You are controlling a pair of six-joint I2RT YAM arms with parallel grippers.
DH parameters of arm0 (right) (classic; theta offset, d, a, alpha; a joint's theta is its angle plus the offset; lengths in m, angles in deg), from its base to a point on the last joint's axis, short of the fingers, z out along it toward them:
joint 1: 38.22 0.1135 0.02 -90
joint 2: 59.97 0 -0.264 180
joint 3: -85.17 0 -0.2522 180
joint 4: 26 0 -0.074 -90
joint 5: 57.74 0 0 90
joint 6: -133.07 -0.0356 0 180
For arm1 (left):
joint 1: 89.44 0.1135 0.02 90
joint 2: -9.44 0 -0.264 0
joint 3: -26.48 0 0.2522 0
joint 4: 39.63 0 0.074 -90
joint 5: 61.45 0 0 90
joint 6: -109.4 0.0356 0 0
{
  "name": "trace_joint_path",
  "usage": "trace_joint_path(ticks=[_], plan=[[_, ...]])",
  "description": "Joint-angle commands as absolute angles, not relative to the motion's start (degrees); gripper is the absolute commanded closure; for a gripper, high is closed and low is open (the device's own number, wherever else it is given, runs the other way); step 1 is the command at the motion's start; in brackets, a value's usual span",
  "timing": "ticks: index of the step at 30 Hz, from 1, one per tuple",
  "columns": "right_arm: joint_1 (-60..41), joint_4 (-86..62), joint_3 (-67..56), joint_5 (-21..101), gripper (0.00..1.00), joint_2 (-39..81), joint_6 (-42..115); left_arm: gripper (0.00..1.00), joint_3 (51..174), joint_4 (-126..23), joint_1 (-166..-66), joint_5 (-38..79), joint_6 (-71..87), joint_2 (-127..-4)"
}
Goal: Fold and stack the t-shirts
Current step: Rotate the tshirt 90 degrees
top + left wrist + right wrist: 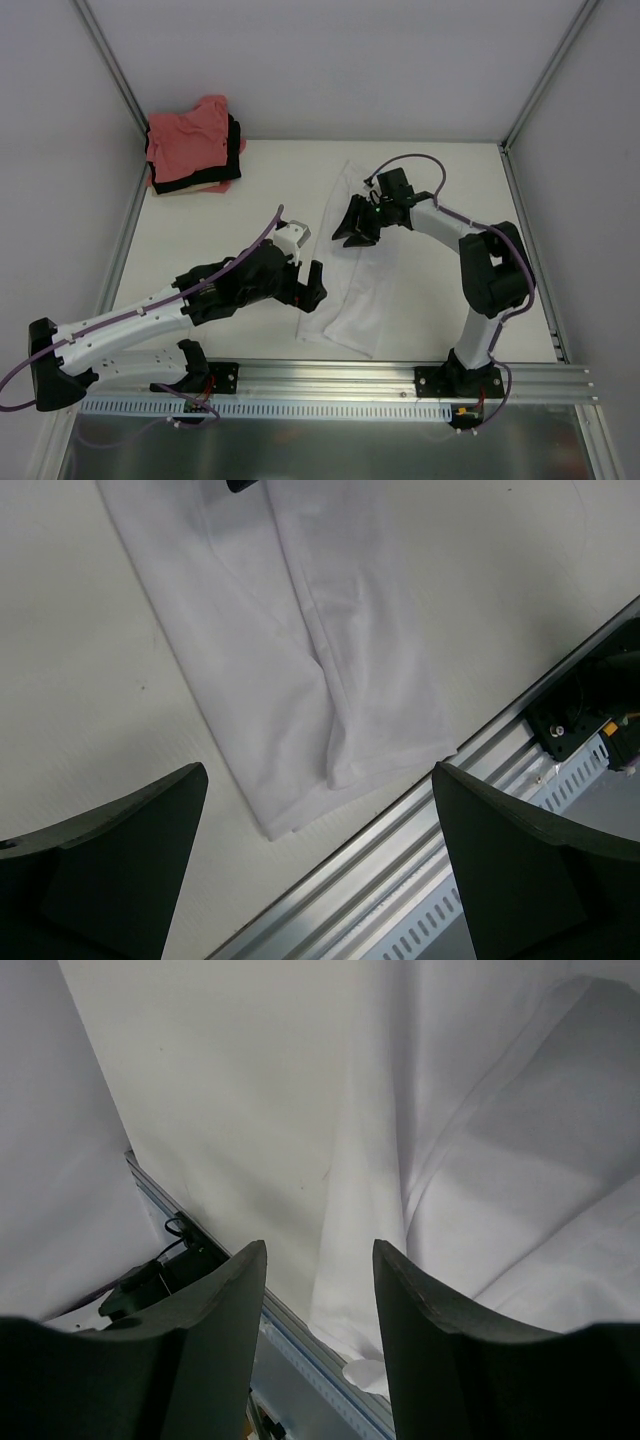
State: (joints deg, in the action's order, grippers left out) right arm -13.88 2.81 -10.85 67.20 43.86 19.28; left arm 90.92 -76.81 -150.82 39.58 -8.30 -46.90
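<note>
A white t-shirt (345, 300) lies on the table as a long, narrow folded strip, running from the far middle toward the near rail. In the left wrist view its near end (300, 630) lies flat, with a corner close to the rail. My left gripper (306, 284) hovers at the strip's left edge near that end, jaws wide open (320, 775) and holding nothing. My right gripper (353, 233) hangs over the strip's upper half, jaws partly open (320, 1248) with nothing between them and the white cloth (500, 1160) below. Salmon-pink, black and cream t-shirts (192, 145) sit stacked at the far left corner.
An aluminium rail (350, 375) runs along the near table edge, seen close under the left gripper (450, 860). Metal frame posts (120, 80) rise at the back corners. White walls enclose the table on three sides.
</note>
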Motion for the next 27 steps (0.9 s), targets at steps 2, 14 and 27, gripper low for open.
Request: trace_joint_path(ticks=[2, 14, 27], plan=[[-13.52, 0.59, -9.0, 65.66, 0.5, 46.11, 18.55, 0.01, 90.95, -78.17, -150.35, 40.77, -8.64, -45.67], [-13.61, -0.81, -8.03, 65.31, 0.54, 53.49, 18.81, 0.01, 90.6, -79.22, -150.35, 41.65, -8.46, -45.5], [-13.7, -1.61, -6.63, 64.69, 0.62, 56.22, 18.11, 0.01, 89.99, -80.28, -150.35, 42.62, -8.29, -44.62]])
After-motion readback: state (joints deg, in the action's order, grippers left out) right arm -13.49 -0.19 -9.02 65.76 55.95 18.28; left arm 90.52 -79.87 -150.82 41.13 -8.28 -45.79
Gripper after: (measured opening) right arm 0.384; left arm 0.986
